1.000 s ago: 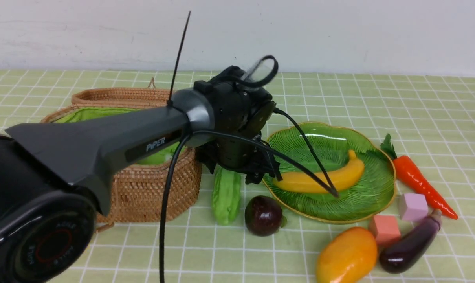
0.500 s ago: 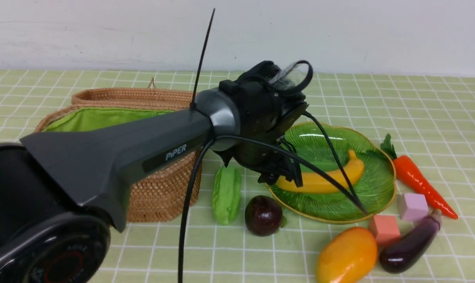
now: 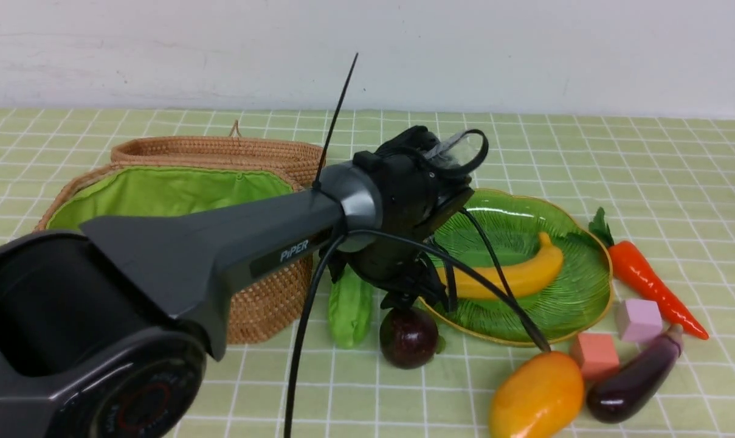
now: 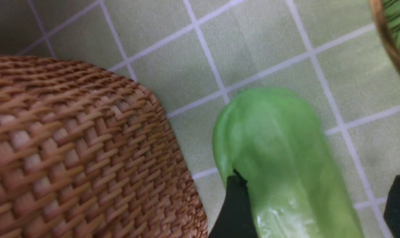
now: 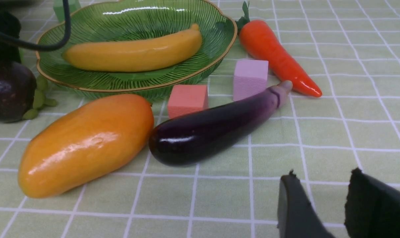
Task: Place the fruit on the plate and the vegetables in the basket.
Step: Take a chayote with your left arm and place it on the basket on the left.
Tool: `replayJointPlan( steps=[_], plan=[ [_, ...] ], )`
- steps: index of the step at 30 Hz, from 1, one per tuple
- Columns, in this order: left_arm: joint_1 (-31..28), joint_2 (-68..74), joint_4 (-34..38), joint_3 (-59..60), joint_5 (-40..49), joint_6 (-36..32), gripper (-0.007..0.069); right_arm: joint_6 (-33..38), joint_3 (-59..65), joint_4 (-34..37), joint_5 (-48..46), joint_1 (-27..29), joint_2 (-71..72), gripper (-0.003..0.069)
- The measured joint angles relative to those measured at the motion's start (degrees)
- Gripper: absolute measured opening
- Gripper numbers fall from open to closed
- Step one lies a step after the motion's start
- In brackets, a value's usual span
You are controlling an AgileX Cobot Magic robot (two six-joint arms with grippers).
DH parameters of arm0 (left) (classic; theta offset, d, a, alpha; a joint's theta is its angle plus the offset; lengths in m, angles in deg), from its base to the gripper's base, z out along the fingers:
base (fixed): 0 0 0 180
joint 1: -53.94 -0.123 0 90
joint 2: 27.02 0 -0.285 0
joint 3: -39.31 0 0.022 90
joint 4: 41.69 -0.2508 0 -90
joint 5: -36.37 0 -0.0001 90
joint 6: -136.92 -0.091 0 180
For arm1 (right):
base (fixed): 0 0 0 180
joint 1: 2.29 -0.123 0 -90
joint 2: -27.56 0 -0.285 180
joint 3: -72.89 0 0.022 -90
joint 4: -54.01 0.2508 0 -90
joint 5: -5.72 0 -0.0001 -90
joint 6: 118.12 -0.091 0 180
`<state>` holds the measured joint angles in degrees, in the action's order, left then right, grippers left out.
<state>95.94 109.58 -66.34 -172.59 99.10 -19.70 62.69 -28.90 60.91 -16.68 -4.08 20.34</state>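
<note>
Fingers of my left gripper (image 4: 315,180) stand wide, straddling the gourd (image 4: 286,148), not closed on it; gourd lies on the cloth (image 3: 677,201) between basket (image 3: 264,298) and plate (image 3: 580,292); banana (image 3: 519,274) rests on the plate; I see the round dark fruit (image 3: 408,337) just beside the plate's rim; my right gripper (image 5: 322,173) hovers part-open and empty near the eggplant (image 5: 213,129) and mango (image 5: 87,142).

My left arm (image 3: 221,255) reaches forward and down, left gripper (image 4: 316,185) spread wide; right gripper (image 5: 322,178) hangs low, slightly parted.
</note>
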Motion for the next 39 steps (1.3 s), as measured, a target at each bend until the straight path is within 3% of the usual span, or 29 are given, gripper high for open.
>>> replayJointPlan(
  steps=[27, 32, 39],
  plan=[
    [-0.04, 2.17, -3.51, -0.11, -0.66, 0.29, 0.0498, 0.00, 0.00, 0.00, 0.00, 0.00, 0.00, 0.0240],
    [-0.04, 2.22, -3.70, -0.11, -0.60, 0.29, 0.0433, 0.00, 0.00, 0.00, 0.00, 0.00, 0.00, 0.0240],
    [0.04, 2.16, -3.74, -0.11, -0.41, 0.29, 0.0429, 0.00, 0.00, 0.00, 0.00, 0.00, 0.00, 0.0240]
  ],
)
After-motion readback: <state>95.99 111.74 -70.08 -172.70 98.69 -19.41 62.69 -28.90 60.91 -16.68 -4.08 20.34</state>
